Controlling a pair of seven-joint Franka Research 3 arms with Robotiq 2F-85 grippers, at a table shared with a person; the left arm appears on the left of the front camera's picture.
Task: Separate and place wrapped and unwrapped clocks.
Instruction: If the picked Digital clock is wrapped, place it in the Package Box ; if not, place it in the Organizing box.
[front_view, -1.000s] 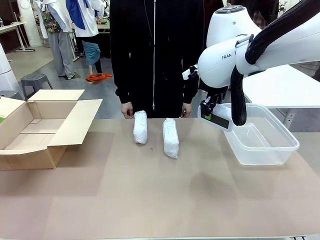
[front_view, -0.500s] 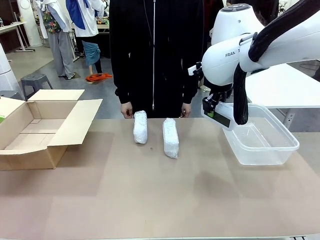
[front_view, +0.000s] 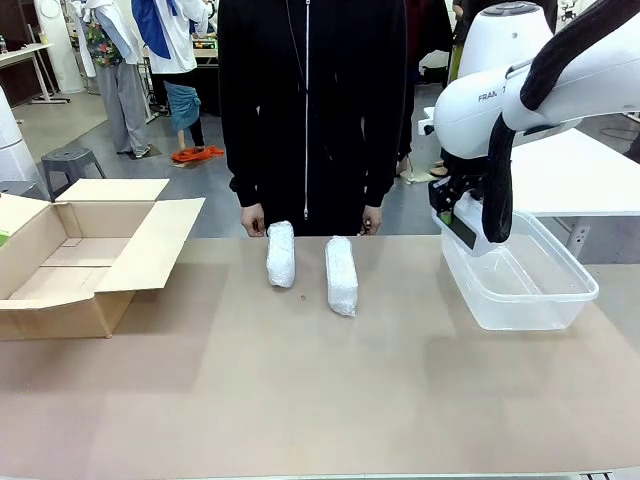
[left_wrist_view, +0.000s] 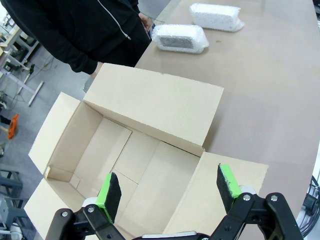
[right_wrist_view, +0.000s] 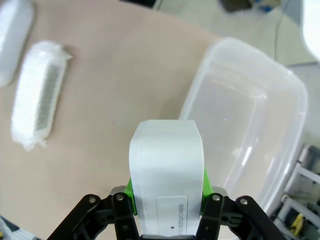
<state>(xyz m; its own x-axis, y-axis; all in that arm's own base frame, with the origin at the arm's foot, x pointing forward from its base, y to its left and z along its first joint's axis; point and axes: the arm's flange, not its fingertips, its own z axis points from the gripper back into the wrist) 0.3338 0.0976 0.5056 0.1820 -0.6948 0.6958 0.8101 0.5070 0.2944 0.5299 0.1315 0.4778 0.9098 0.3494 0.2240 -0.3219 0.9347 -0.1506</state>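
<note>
Two wrapped clocks (front_view: 281, 254) (front_view: 341, 275) in white bubbly wrap lie side by side at the table's far middle, in front of the person. They also show in the left wrist view (left_wrist_view: 180, 38) (left_wrist_view: 215, 16) and the right wrist view (right_wrist_view: 39, 95) (right_wrist_view: 12, 35). My right gripper (front_view: 452, 208) (right_wrist_view: 167, 185) is shut on the bare white unwrapped clock (front_view: 466, 230) (right_wrist_view: 167, 165). It holds that clock in the air over the near left edge of a clear plastic container (front_view: 530, 310) (right_wrist_view: 250, 115). My left gripper (left_wrist_view: 168, 187) hangs open above an open cardboard box (left_wrist_view: 150, 125).
The cardboard box (front_view: 70, 260) stands at the table's left with its flaps spread. The person stands at the far edge, hands (front_view: 254, 222) (front_view: 372, 222) resting near the wrapped bundles. A white table stands behind the container.
My right arm has carried the bare clock to the right and slightly up, from beside the container's left rim to over it. The wrapped clocks have not moved.
</note>
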